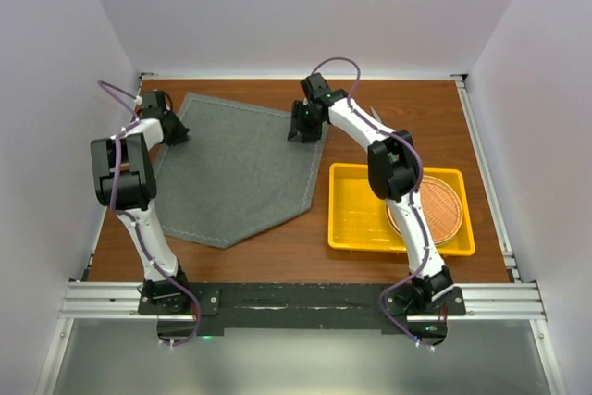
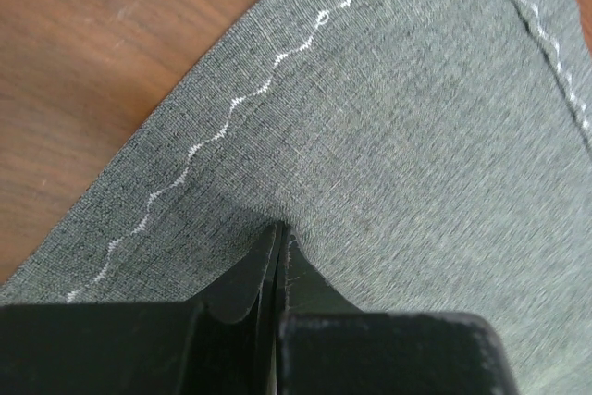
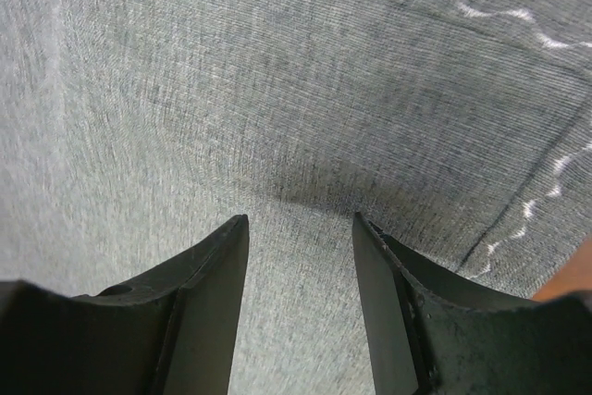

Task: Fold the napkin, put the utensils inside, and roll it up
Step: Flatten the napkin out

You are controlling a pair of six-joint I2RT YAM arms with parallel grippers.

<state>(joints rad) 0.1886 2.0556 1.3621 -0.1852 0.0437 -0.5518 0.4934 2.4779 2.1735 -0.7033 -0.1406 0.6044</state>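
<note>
Left gripper [image 2: 278, 247] clenched at napkin [image 1: 236, 168] far-left corner, possibly pinching cloth; hard to tell. Right gripper [image 3: 301, 238] jaws parted over far-right edge, likely readying fold grab.

Table [image 1: 277, 249]: brown wood-grain top, bare along the near edge in front of the yellow tray.
Yellow tray [image 1: 344, 219]: rectangular, sits flat on the right half of the table.
Napkin [image 1: 240, 173]: dark grey cloth with a pale wavy stitched line, spread flat left of the yellow tray. Its right edge is just beside the tray's left wall, and one corner points toward the near edge.
</note>
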